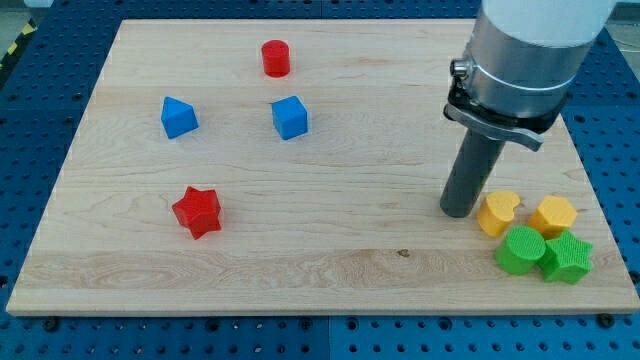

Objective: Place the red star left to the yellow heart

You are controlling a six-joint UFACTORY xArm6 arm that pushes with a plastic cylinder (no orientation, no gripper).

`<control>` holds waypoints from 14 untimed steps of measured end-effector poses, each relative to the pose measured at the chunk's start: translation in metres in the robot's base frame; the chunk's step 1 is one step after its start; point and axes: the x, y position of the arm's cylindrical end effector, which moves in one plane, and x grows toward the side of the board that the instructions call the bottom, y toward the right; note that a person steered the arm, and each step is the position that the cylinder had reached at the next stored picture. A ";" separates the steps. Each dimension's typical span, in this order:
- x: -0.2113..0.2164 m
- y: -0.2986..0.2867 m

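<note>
Seen left to right, our wooden table [330,270] carries eight small blocks and our single arm. Farthest toward nine o'clock sits a blue block [179,117] of wedge-like shape. Just below it, toward seven o'clock of the board, lies the red star [197,211], standing alone with bare wood around it. A red cylinder [275,58] rests near the board's twelve o'clock edge, and a blue cube [290,117] sits just below it, toward its five o'clock.

Well apart from these, across open wood, our tip [458,211] rests on the board at roughly four o'clock of its centre. We carry no hand, only the dark rod under its grey collar, so nothing is held. The tip stands just beside the yellow heart [497,213], at the heart's nine o'clock; whether the two touch, we cannot tell. The red star lies far off at the tip's nine o'clock.

Beyond the heart, a second yellow block [553,215], many-sided, sits at its three o'clock. Below the pair, a green cylinder [520,250] touches a green star [567,256] near the board's five o'clock corner.
</note>
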 end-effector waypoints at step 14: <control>-0.040 -0.289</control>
